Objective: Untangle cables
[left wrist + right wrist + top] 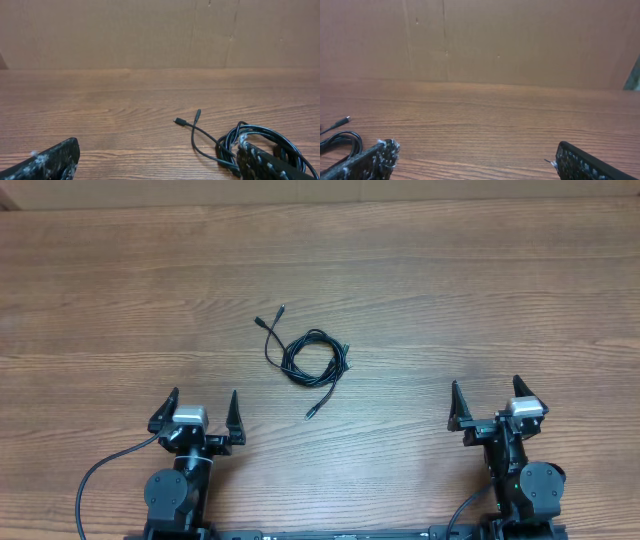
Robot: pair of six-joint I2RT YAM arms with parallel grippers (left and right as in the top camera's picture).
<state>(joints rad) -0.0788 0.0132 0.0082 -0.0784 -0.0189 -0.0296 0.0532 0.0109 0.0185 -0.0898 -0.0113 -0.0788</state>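
Black cables point(313, 358) coiled, tangled.

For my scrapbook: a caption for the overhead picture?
Left gripper and right gripper, both open, face the tangled cables.

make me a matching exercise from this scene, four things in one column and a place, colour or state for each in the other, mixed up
Things:
1. cables
2. left gripper
3. right gripper
4. table

Descriptions:
A. jaws open, nothing between them, cables ahead and to its right
B. brown wood grain
C. black, looped in one bundle mid-table, plug ends sticking out
D. jaws open, nothing between them, cables ahead and to its left

Pairs: 1-C, 2-A, 3-D, 4-B
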